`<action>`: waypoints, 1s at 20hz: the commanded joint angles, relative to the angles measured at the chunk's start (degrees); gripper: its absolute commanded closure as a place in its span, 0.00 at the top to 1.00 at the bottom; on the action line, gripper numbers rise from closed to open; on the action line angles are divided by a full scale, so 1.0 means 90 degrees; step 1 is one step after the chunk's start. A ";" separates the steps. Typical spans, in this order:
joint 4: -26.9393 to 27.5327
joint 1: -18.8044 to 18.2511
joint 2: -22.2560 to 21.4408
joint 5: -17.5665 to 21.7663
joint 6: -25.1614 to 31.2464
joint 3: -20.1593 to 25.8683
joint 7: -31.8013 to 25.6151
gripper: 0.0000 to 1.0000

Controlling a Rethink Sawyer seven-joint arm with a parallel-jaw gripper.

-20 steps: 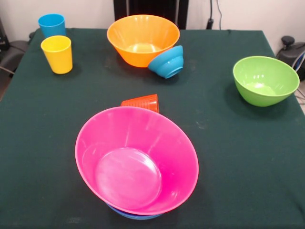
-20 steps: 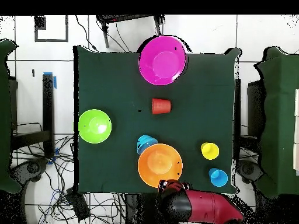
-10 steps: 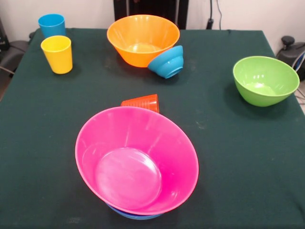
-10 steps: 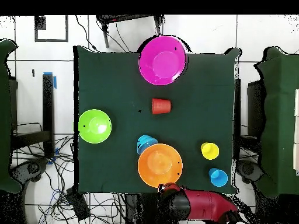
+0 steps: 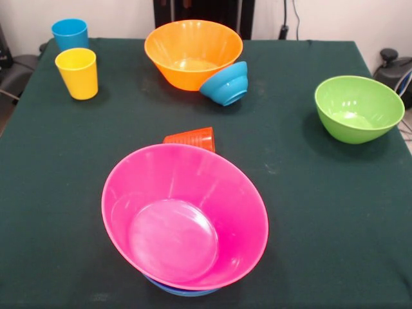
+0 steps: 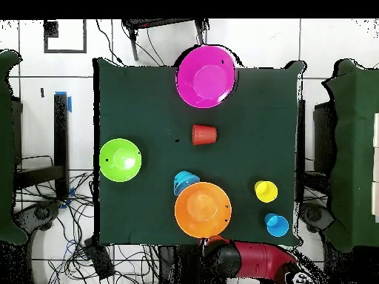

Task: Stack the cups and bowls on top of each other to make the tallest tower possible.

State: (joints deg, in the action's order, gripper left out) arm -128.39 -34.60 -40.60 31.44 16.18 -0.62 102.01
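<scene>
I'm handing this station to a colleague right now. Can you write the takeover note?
Gripper: the arm is drawn back off the table's edge; fingers not visible, nothing carried.
Tower: the pink bowl sits tilted on blue bowls, only their rim showing.
Loose: orange-red cup on its side just behind the tower; orange bowl with a small blue bowl tipped against it; green bowl alone; yellow cup and blue cup upright together at a corner.
Done: one nested stack. Left: every loose bowl and all three cups.
</scene>
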 commanded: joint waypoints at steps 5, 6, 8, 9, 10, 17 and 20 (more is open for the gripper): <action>0.1181 0.0581 0.1210 -0.0004 -0.0956 -0.0039 0.0993 1.00; 0.1203 0.0509 0.1204 -0.0144 -0.0637 0.0112 0.0874 1.00; 0.1244 0.0685 0.1096 -0.0209 -0.0469 0.0014 0.0876 1.00; 0.1254 0.0755 0.1049 -0.0245 -0.0415 -0.0040 0.0906 1.00; 0.1304 0.0897 0.0938 -0.0237 -0.0257 -0.0158 0.0900 1.00; 0.1428 0.0879 0.1076 -0.0263 -0.0371 0.0053 0.0730 1.00; 0.1565 0.0863 0.1362 -0.0455 -0.0354 0.0112 0.0849 1.00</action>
State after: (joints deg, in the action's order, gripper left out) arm -122.78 -27.79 -33.53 30.95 14.19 -4.14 102.25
